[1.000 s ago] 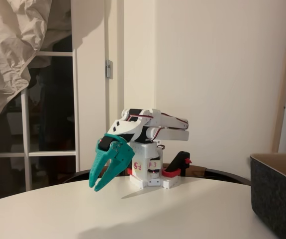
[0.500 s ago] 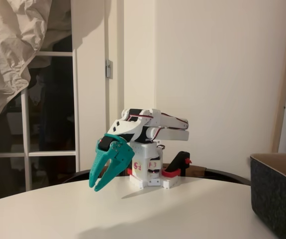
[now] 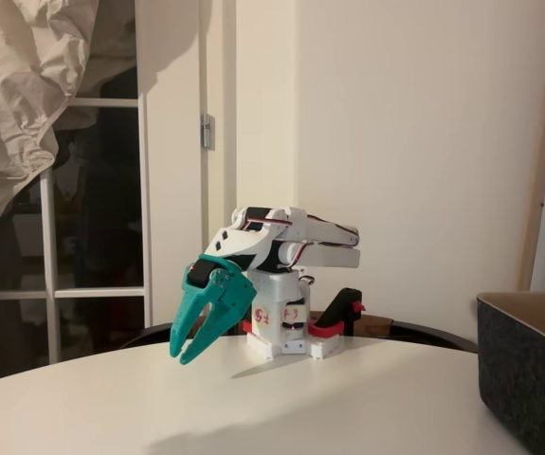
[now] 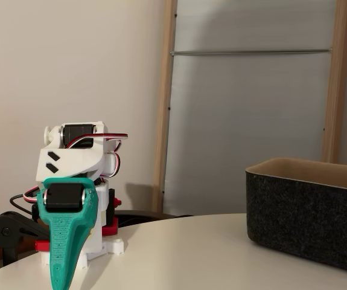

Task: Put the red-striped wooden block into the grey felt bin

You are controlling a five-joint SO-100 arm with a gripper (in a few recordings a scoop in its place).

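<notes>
The red-striped wooden block cannot be made out on the table top in either fixed view, so its place cannot be told from here; the grey felt bin stands on the white table at the right of both fixed views, upright, its tan inside rim showing, well apart from the arm; in one fixed view just its near corner cuts in at the right edge; the teal gripper hangs folded down in front of the white arm base, its tips pointing at the table near the surface, the two fingers parted a little with nothing between them; seen edge-on in the other fixed view, the gripper reads as a single teal blade; the arm looks to be in its folded rest pose, so the step in hand is judged to be the very last, resting with the job seemingly done; to do it well, the arm should stay still where it is; the red-and-black clamp at the base is no target.
</notes>
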